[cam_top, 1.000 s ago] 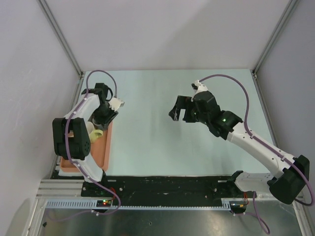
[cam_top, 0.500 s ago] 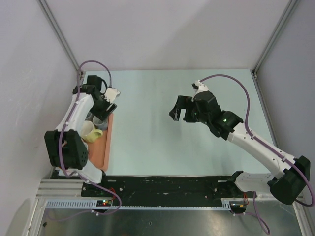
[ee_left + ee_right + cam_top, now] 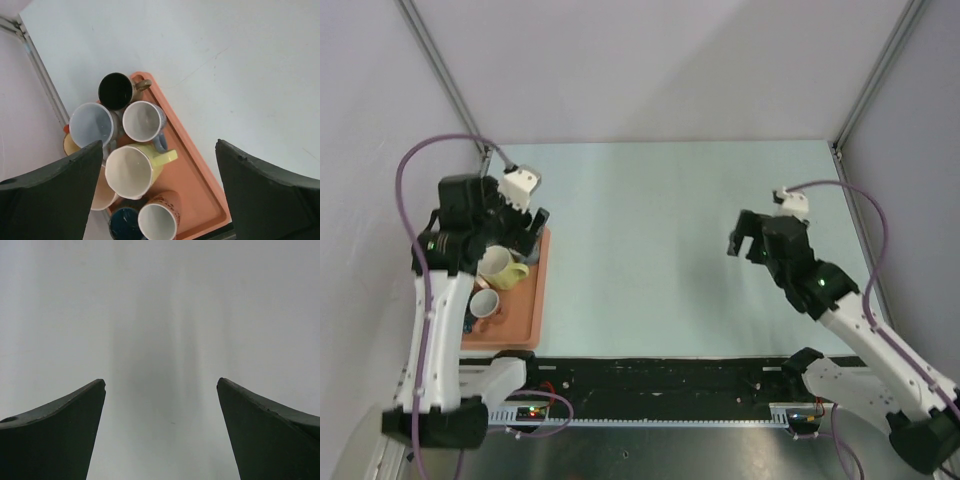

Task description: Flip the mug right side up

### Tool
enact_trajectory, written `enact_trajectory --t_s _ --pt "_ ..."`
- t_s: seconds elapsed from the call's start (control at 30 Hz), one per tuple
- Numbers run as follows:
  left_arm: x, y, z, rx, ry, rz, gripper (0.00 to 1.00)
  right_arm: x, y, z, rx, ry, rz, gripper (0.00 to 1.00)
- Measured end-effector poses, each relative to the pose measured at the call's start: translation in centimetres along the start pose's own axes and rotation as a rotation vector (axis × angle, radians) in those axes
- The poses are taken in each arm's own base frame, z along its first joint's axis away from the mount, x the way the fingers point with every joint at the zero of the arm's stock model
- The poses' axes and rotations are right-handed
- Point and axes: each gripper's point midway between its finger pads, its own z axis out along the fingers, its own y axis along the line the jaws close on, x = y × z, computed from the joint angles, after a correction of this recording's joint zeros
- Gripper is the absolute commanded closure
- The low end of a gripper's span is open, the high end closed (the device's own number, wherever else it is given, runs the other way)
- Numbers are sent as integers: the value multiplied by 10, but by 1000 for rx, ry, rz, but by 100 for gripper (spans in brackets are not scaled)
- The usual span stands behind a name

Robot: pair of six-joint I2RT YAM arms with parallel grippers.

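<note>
Spread wide apart, the fingers (image 3: 55, 192) of the left gripper (image 3: 523, 231) are seen at either side of the left wrist view, with nothing held between them. The gripper is held above an orange tray (image 3: 202, 192) at the left edge of the table (image 3: 650, 215), apart from the mugs below it. The tray is crowded with mugs, and every mouth that can be seen is turned upward. A grey mug (image 3: 91, 124) is placed at the tray's far left, with a peach mug (image 3: 101, 194) nearer and partly hidden by the left finger. The yellow mug (image 3: 131, 172) is found near the middle of the cluster, mouth up and pale inside showing. Its handle is pointed to the right, toward the bare strip of the tray. Whether it is touched by its neighbours cannot be told. A brown mug (image 3: 116, 90) with a dark inside is set at the far end of the tray, and a white mug (image 3: 144, 121) is just beside it, between it and the yellow mug. A patterned orange mug (image 3: 159, 221) and a dark blue mug (image 3: 122, 226) are set at the near end. The middle of the table is left bare. Further right, the right gripper (image 3: 744, 243) is held over the right half of the table. Its fingers (image 3: 65, 415) are likewise spread wide, with only the pale surface seen between them.
</note>
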Motion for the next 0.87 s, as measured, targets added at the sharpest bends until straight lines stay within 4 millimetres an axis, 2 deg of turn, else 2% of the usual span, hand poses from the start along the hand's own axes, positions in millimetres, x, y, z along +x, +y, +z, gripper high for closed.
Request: enact_trajectory --t_s 0.07,0.17,0.37,0.57,0.73,0.87 --pt "2 -10 -15 -5 -53 -11 1 8 -29 -9 63 -39 -7 1" --pt "14 -23 -26 -16 -95 -51 0 15 -56 -25 116 -109 19 1" --pt "49 -35 -19 -110 -167 -161 0 28 -92 -46 174 -220 99 1" --pt "86 -48 -17 -231 -342 -231 0 54 -110 -44 206 -212 99 1" --pt "98 -48 -7 -288 -431 -258 0 56 -111 -46 195 -231 111 0" --pt "95 -44 -6 -307 -462 -279 0 59 -112 -44 197 -227 114 0"
